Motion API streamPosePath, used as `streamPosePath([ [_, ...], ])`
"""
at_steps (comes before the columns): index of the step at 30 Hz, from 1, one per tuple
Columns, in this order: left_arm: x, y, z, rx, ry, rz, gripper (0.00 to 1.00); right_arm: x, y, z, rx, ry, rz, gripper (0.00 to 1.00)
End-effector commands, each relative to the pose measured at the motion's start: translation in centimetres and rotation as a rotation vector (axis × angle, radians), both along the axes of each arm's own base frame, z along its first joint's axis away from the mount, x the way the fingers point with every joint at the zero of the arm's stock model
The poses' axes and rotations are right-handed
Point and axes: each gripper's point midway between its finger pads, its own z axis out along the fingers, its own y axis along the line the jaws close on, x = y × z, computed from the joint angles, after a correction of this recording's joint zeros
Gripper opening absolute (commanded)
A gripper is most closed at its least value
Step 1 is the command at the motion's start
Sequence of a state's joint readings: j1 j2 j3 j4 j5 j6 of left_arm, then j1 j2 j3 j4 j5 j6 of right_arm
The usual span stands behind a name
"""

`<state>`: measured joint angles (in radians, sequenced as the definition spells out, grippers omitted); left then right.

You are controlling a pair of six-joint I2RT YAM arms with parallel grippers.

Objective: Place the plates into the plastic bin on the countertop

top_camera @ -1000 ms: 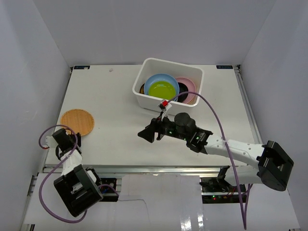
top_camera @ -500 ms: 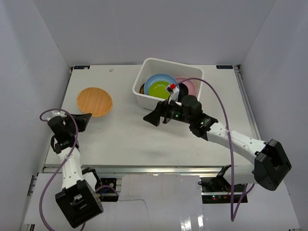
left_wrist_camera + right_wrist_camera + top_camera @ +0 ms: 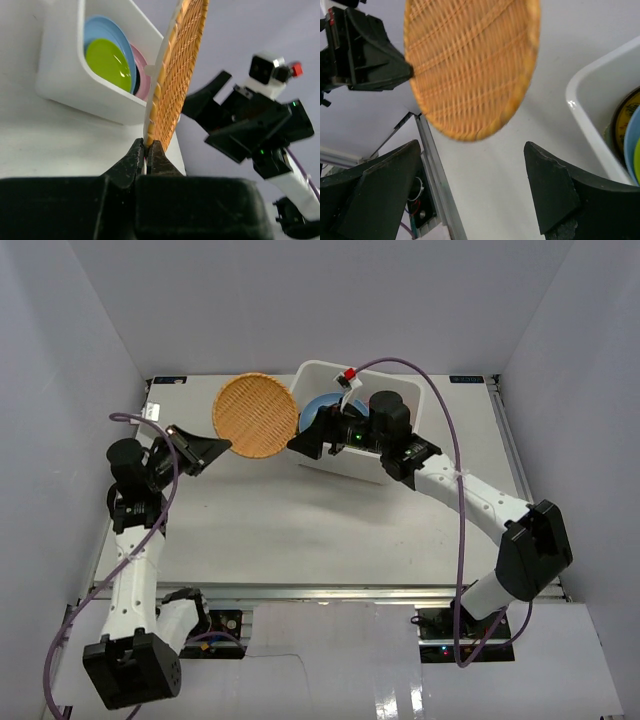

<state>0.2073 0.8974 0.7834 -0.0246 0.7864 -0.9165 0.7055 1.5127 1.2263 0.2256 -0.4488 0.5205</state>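
My left gripper (image 3: 215, 448) is shut on the rim of the orange woven-look plate (image 3: 255, 416) and holds it in the air, left of the white plastic bin (image 3: 345, 461). The left wrist view shows the plate (image 3: 177, 75) edge-on, pinched between the fingertips (image 3: 148, 150). The bin (image 3: 62, 85) holds the blue (image 3: 102, 32), lime green (image 3: 110, 62) and pink (image 3: 142, 75) plates. My right gripper (image 3: 308, 438) is open and empty, pointing at the orange plate (image 3: 470, 65). The white countertop (image 3: 260, 530) lies below.
The white enclosure walls (image 3: 70, 390) stand on three sides. A metal rail (image 3: 300, 590) runs along the countertop's front edge. The right arm's purple cable (image 3: 455, 470) arcs over the bin. The bin's corner (image 3: 600, 115) shows at the right of the right wrist view.
My left gripper has lifted the orange plate off the countertop and carried it up and right toward the bin. My right gripper has moved back, to the bin's left front corner.
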Motion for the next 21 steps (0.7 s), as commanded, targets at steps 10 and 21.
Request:
streamPosePath([
  [10, -3.3, -8.5, 3.4, 0.024, -0.163, -0.449, 0.00, 3.5, -2.9, 0.5, 0.056, 0.007, -0.094, 0.40],
  [21, -1.7, -7.1, 0.8, 0.260, -0.156, -0.307, 0.98, 11.5, -11.9, 0.1, 0.011, -0.012, -0.411, 0.08],
])
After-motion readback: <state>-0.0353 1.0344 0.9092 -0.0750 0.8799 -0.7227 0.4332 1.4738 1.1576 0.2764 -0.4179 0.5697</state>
